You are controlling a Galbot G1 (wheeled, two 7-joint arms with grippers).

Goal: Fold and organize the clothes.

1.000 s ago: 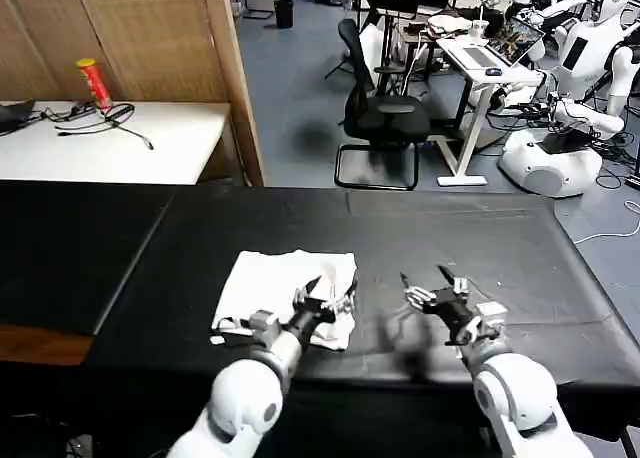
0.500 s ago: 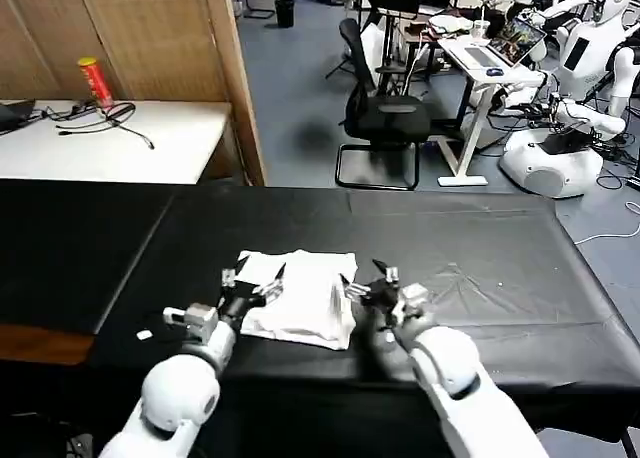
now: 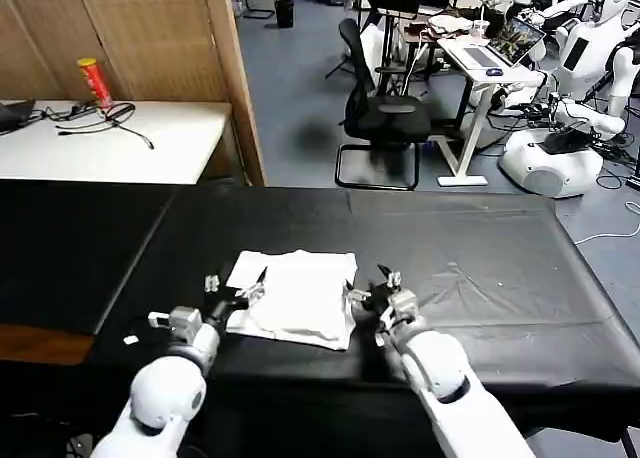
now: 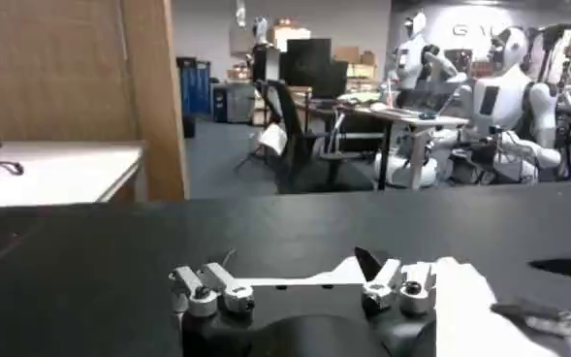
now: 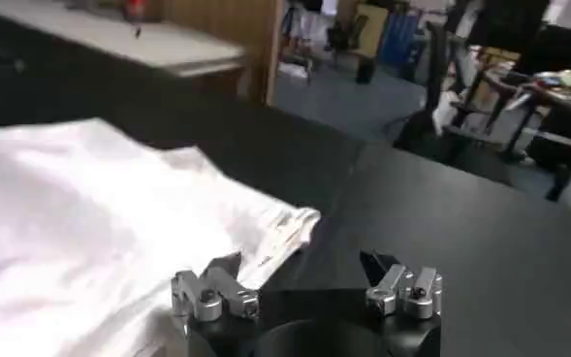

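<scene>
Your folded shirt (image 3: 296, 298) lies at lower centre of the head view on the black table (image 3: 480, 258). Your left gripper (image 3: 236, 290) and right gripper (image 3: 372, 290) flank it, both open and empty, likely positioned to square its edges.

the folded t-shirt (image 3: 295, 298) hides its print, and the right wrist view crops it.
</scene>
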